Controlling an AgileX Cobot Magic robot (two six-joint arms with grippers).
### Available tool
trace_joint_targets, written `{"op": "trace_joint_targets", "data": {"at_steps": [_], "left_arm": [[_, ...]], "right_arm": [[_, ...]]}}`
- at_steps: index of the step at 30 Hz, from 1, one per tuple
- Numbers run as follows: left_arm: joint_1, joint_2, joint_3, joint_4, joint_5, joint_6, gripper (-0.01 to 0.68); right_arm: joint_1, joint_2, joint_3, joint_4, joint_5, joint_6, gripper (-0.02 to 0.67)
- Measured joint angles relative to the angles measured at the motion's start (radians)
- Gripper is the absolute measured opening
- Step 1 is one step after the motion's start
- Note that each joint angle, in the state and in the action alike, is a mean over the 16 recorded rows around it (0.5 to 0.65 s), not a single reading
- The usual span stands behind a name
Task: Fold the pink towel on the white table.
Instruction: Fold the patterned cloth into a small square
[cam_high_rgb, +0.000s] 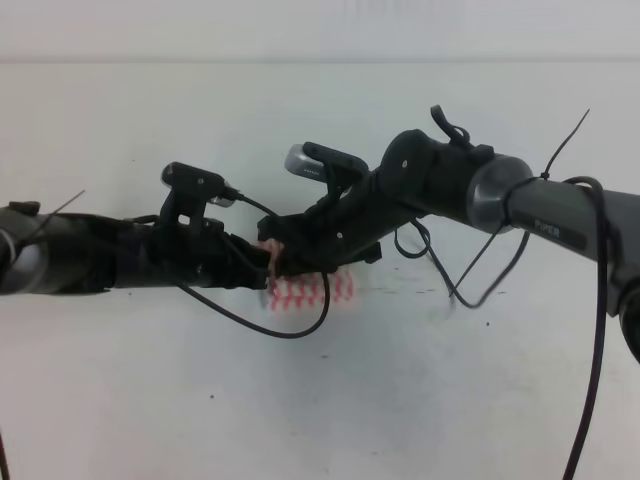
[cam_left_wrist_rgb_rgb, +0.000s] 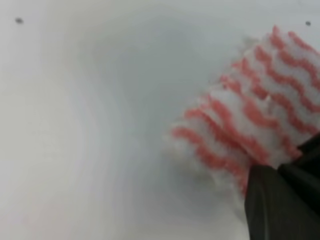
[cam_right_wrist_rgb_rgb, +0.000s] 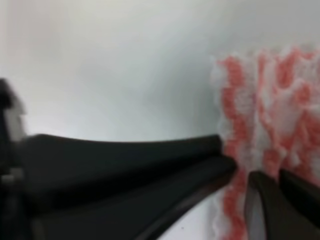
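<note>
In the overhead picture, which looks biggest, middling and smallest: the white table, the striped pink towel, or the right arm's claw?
1. The white table fills nearly the whole exterior high view.
2. The right claw, though it sits nearer the camera, so this is unsure.
3. The pink towel; only a small striped patch shows beneath the arms.

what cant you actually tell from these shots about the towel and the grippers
- Exterior high: both arms cover most of the pink towel, so its fold state is hidden.
- Exterior high: the left gripper and right gripper overlap, dark on dark; jaws unreadable.
- Left wrist: towel cut off by the right edge; blurred.
- Right wrist: towel cut off at right; whether the fingertips pinch it is too blurred to tell.
</note>
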Motion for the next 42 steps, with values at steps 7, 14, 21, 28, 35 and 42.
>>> {"op": "trace_joint_targets", "data": {"at_steps": [7, 14, 21, 28, 35, 42], "left_arm": [[0.001, 0.033, 0.000, -0.021, 0.027, 0.005, -0.005], [0.001, 0.056, -0.002, -0.044, 0.049, 0.014, -0.007], [0.002, 0.059, -0.002, -0.050, 0.055, 0.021, -0.008], [0.001, 0.059, -0.001, -0.048, 0.062, 0.029, -0.008], [0.008, 0.054, 0.000, -0.044, 0.081, 0.051, -0.007], [0.018, 0.047, 0.000, -0.042, 0.098, 0.070, -0.007]], "right_arm": [[0.000, 0.001, -0.032, -0.027, 0.035, 0.004, -0.016], [0.000, -0.001, -0.042, -0.050, 0.045, 0.009, -0.016], [0.000, -0.011, -0.042, -0.057, 0.047, 0.010, -0.016], [-0.002, -0.029, -0.042, -0.069, 0.044, 0.014, -0.016], [-0.006, -0.042, -0.042, -0.086, 0.039, 0.024, -0.016], [-0.007, -0.041, -0.042, -0.083, 0.040, 0.031, -0.016]]}}
